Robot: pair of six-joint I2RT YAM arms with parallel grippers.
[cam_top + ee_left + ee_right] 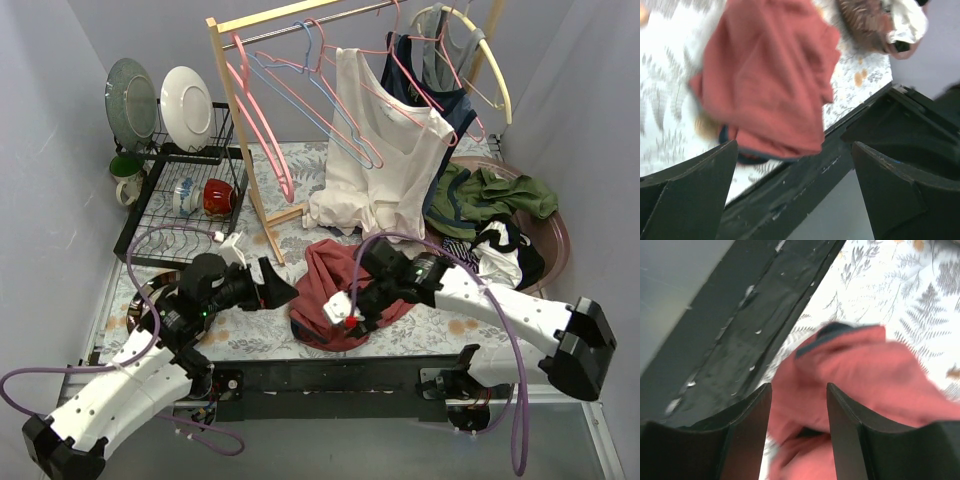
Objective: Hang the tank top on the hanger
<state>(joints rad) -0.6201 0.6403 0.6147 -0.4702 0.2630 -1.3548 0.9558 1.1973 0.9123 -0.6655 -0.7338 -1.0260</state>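
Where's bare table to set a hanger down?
Bare cloth along the back, between rack post and white top. A smaller strip at the front, between left pincer and tank top. Crowded: dish rack left, basin right.

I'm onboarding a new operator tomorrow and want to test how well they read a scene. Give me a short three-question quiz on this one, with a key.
1. Multiple choice: where is the tank top?
A. hanging on the rail
B. bunched on the table
C. in the basin
2. True or false: the left tool is shut on cloth.
3. Short answer: which tool has red cloth between its fingers?

Key
1. B
2. False. It is open and empty, facing the tank top.
3. The right tool.
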